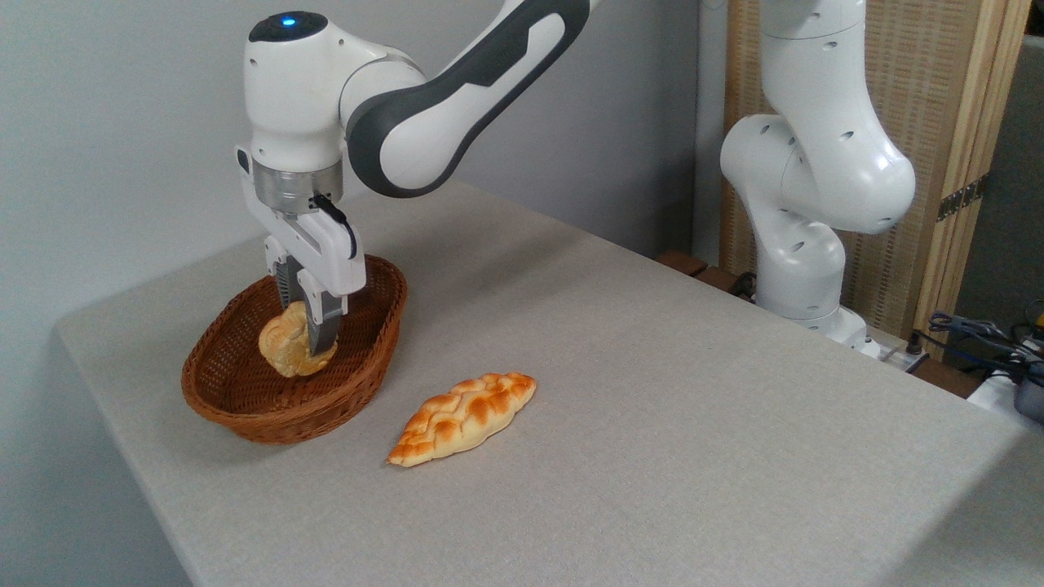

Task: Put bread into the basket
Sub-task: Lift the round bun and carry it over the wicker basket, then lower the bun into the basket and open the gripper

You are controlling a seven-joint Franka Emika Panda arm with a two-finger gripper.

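Bun held inside the basket, far left of the counter [652, 424].
The jaws grip the bun [285, 342] low over the basket [245, 416] floor, perhaps touching it; the loaf [462, 417] lies just right, nearer.

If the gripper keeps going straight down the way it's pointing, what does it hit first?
Most likely the woven floor of the basket. The gripper points down inside it, shut on the bun. Whether the bun already touches the floor is unclear.
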